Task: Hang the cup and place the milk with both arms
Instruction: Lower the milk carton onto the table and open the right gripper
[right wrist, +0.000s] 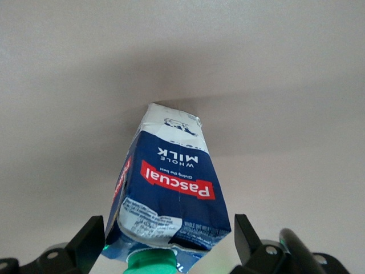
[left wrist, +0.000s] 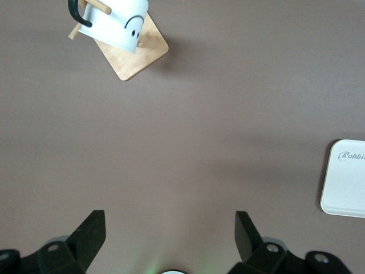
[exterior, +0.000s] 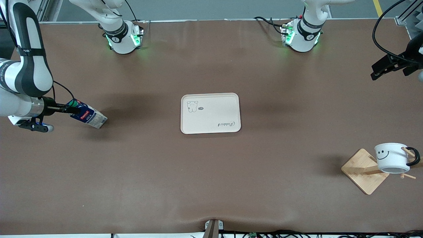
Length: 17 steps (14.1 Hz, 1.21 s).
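We see a brown desk (exterior: 211, 172); the dark blue "Pascual" whole-milk carton (exterior: 87, 115) stands between the right gripper's (exterior: 71, 110) spread fingers; the left gripper (exterior: 385, 67) gapes empty near the desk's edge.

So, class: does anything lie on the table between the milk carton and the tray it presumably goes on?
Nothing visible does. The milk stands upright between the open right gripper's fingers at the right arm's end; only bare table separates it from the tray.

White arms (exterior: 26, 49), black bands.

One cup (exterior: 392, 157), one milk (exterior: 88, 115), one tray (exterior: 210, 113), one wooden rack (exterior: 365, 170).
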Available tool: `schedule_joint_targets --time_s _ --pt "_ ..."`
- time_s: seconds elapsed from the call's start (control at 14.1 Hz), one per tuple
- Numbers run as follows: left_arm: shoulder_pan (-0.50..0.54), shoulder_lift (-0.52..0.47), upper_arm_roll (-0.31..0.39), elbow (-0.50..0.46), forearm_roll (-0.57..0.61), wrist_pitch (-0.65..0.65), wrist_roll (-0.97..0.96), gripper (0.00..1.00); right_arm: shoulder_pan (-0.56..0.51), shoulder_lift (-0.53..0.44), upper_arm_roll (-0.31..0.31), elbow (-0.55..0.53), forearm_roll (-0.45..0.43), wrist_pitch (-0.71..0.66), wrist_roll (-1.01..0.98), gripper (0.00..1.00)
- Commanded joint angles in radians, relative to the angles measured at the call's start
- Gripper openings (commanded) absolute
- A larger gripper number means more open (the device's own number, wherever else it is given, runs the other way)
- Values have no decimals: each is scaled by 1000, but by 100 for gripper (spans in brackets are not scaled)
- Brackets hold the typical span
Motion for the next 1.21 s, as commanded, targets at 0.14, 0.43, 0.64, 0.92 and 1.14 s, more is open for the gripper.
schedule_joint_targets --time_s 0.14,0.43,0.64,0.92,1.14 --pt "-2 -31 9 -24 -19 1 0 100 18 -15 10 79 -2 -105 7 100" --pt "-2 -40 9 -21 -19 9 0 100 80 28 8 347 -18 -379 2 100" --pt "-2 -46 11 -21 -21 10 0 100 97 29 8 470 -51 -381 -1 100" --pt "-2 -48 12 -23 -56 24 0 100 135 109 8 605 -64 -273 4 100" --pt "-4 -48 11 -23 -56 23 0 100 137 111 4 626 -114 -269 10 100"
